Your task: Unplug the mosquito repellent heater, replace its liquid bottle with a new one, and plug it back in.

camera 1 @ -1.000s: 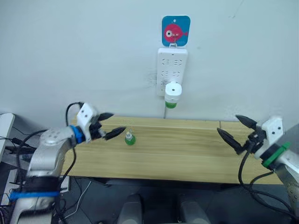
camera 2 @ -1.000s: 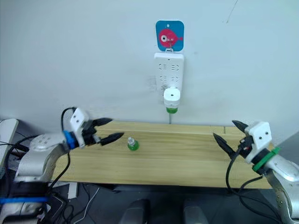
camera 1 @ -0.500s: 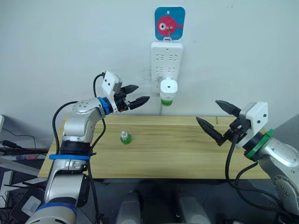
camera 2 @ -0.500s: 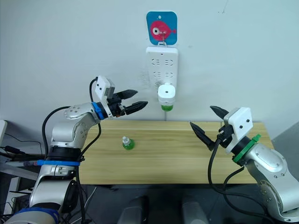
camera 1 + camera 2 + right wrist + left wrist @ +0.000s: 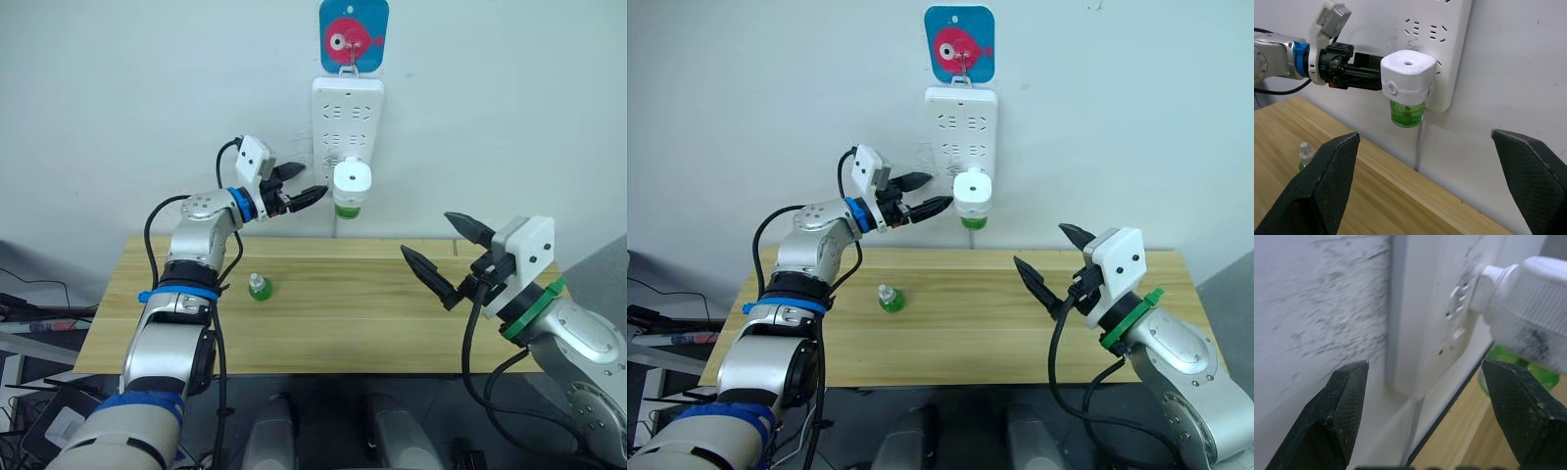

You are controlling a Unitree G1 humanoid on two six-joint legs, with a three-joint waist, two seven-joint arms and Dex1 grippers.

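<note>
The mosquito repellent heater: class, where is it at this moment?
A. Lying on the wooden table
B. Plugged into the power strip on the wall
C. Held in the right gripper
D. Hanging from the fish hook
B: the mosquito repellent heater, with its green bottle beneath, sits on the white power strip on the wall, while the open left gripper is just beside it and the right gripper is open over the table.

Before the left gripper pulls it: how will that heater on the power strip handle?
The mosquito repellent heater looks like a hard, stiff plastic shell, so it likely won't deform. Its smooth rounded sides may slip between the narrow fingers of the left gripper. The green bottle hanging beneath it puts weight below, so it may tilt once free of the power strip.
</note>
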